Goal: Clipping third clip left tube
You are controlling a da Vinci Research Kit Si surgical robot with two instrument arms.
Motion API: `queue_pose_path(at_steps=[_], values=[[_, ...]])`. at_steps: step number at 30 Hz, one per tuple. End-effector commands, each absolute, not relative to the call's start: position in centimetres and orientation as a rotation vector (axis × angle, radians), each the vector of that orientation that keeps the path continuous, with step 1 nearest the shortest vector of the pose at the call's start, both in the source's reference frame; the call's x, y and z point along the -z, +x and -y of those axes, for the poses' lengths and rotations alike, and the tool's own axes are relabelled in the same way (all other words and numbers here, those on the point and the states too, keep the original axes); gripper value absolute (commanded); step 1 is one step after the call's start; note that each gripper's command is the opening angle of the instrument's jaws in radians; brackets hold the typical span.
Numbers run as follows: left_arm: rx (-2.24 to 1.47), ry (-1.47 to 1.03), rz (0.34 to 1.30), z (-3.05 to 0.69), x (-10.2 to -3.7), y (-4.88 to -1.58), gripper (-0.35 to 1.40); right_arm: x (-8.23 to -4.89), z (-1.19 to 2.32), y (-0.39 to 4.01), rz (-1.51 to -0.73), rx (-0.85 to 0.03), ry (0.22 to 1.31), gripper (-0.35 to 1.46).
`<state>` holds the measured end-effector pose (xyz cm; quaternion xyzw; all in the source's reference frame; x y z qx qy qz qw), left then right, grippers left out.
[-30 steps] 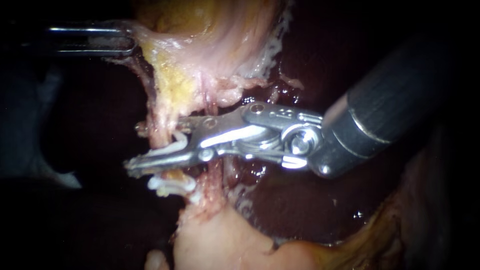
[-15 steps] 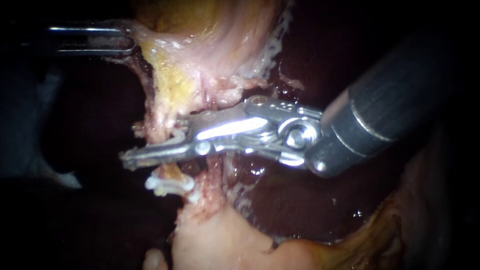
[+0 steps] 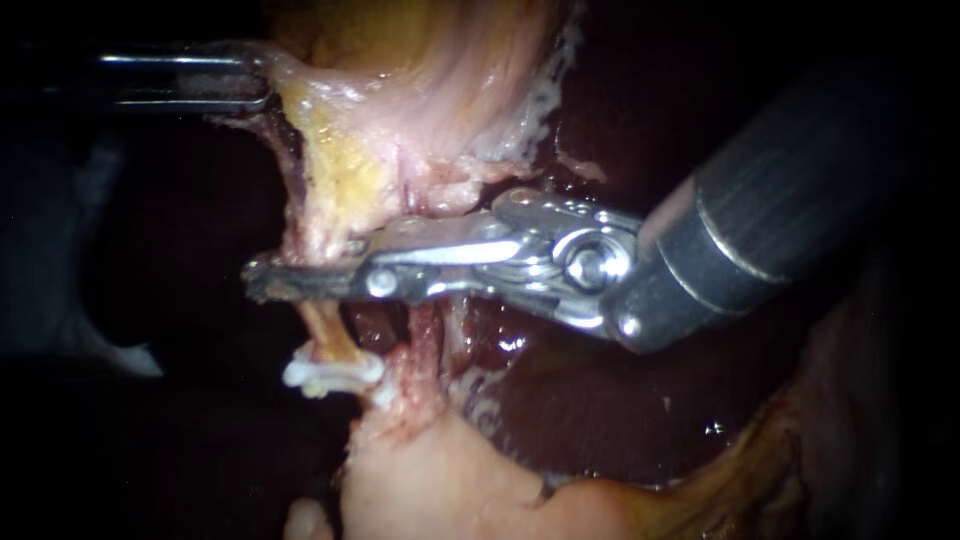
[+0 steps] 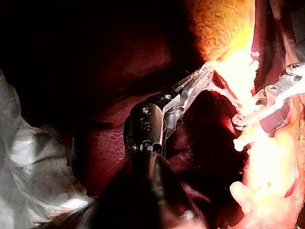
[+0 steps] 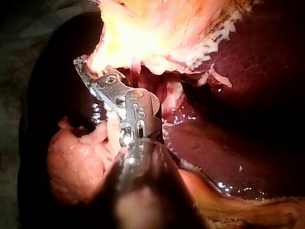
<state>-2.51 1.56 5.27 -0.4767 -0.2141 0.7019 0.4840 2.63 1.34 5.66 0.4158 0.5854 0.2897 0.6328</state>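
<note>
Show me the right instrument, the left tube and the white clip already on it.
right instrument (image 3: 265, 280): endoscope view, tip of its jaws.
left tube (image 3: 325, 335): endoscope view, bare stretch below the jaws.
white clip (image 3: 345, 374): endoscope view, its middle.

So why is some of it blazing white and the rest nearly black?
Endoscope view: light pools in the middle, glare streaks the right instrument, shut on the left tube; the edges sink into shadow. Left wrist view: tissue gripped by the left instrument is blown out white. Right wrist view: same glare on that tissue; the liver is dim.
</note>
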Motion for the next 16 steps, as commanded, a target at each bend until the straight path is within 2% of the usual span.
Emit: queue_pose_path(at_steps=[1,4,16], values=[[-1.709,-1.161,0.521,-1.56,-5.27,-2.51,-0.35,-5.67,-1.33,2.62,-1.324,-0.652,0.951,-0.35],[-1.709,-1.161,0.520,-1.57,-5.27,-2.51,-0.35,-5.69,-1.31,2.63,-1.289,-0.642,0.947,-0.35],[-1.709,-1.161,0.521,-1.57,-5.28,-2.51,-0.35,-5.73,-1.32,2.62,-1.289,-0.642,0.946,-0.35]])
